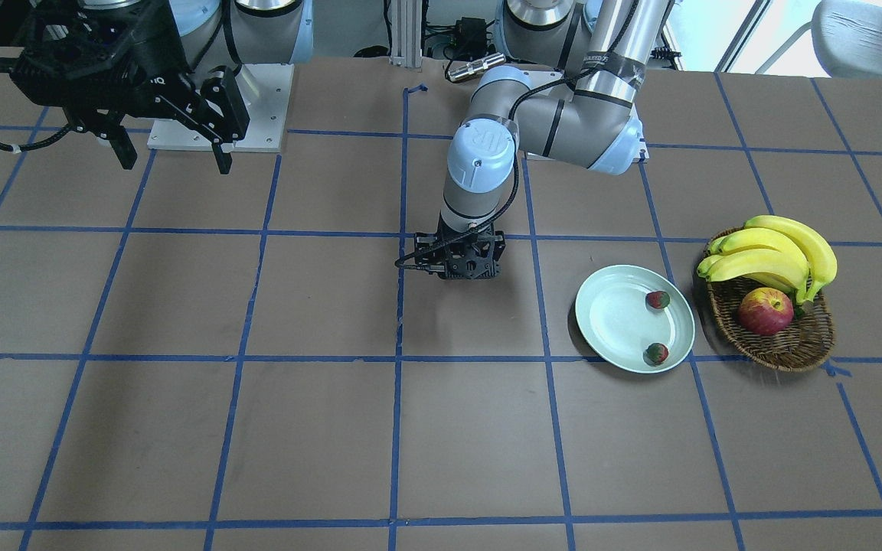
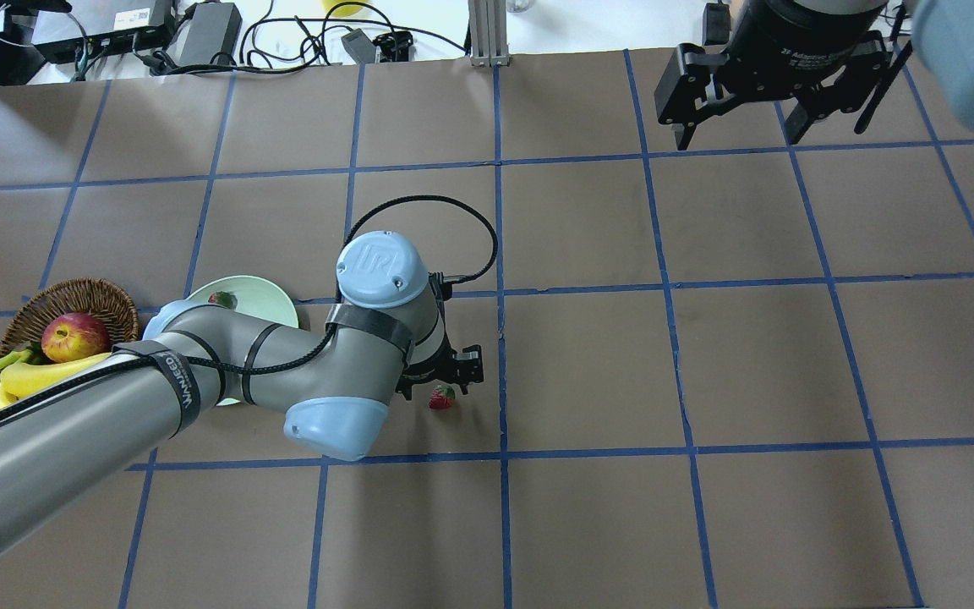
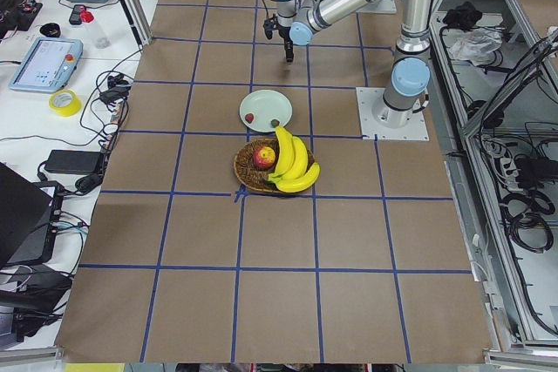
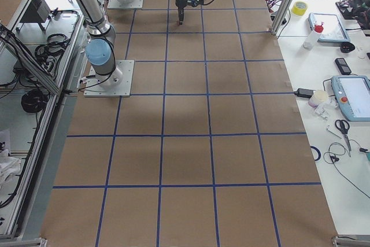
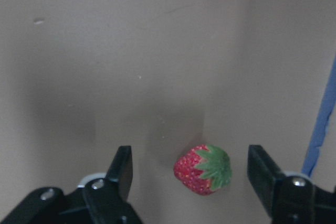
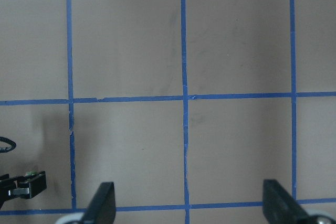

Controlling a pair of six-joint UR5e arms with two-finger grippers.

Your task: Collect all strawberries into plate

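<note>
The left gripper [image 5: 191, 165] points straight down over the brown-papered table [image 1: 318, 428], its two black fingers [image 5: 122, 167] spread wide apart. Between them lies one strawberry [image 5: 203, 169] on the paper; neither finger touches it, and in the wrist view it sits nearer the right-hand finger, on its side with the green cap turned toward that finger. In the overhead view the same berry shows just beside the gripper's body, close to a blue tape line [image 2: 501, 372]. The two other strawberries are in the pale mint-green plate [image 1: 613, 325], one [image 1: 658, 300] near its far rim and one [image 1: 657, 353] near its near rim, apart from each other. The plate stands just beside a brown wicker basket [image 1: 789, 348] that holds a bunch of bananas [image 1: 774, 252] and a red-yellow apple [image 1: 766, 311]. The right gripper [image 1: 175, 162] hangs high above the table near its arm's base, well apart from the fruit, its fingers also spread wide and holding nothing.
</note>
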